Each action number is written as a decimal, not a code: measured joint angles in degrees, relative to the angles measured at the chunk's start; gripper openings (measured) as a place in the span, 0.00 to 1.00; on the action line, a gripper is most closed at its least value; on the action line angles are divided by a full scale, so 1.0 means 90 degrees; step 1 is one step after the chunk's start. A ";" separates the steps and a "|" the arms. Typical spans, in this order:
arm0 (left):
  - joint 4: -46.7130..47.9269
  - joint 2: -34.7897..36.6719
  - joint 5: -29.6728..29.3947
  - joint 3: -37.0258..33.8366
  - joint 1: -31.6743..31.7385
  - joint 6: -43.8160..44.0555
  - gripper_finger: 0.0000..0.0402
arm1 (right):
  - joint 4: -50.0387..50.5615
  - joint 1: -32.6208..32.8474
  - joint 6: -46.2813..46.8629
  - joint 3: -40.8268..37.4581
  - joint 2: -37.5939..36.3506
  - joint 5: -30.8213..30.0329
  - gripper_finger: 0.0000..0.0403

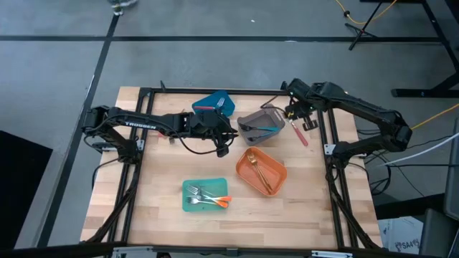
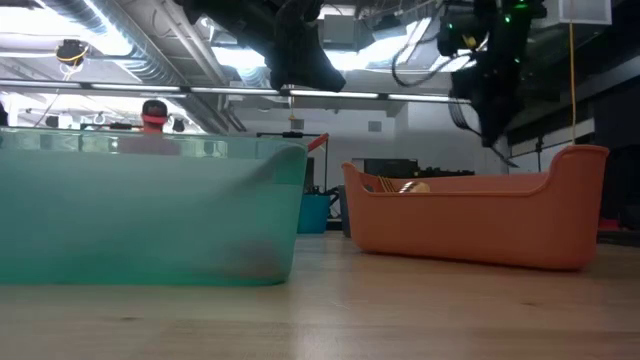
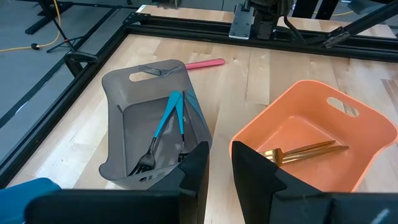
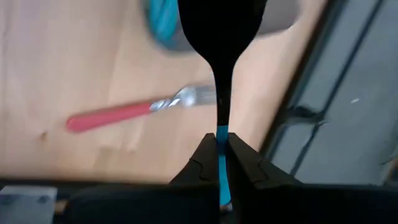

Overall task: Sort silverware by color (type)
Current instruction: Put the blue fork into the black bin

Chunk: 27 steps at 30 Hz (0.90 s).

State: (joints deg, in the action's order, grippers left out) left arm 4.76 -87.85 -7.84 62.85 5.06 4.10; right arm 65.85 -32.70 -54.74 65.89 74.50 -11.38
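Silverware with a blue handle, seemingly a dark-bowled spoon, is pinched between the closed fingers of the right gripper, which hangs above the table's far right edge beside the grey plastic bin. A pink-handled fork lies on bare wood just beyond that bin. The left gripper hovers partly open at the bin's near rim.
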 joint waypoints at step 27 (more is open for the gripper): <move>-0.0004 0.0000 0.0000 0.0000 0.0000 -0.0001 0.16 | -0.1995 0.1340 0.2098 0.0228 0.1615 0.0212 0.00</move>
State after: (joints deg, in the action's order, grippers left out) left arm 4.73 -87.85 -7.84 62.85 5.06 4.10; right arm 47.90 -20.64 -35.86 67.94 89.03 -9.47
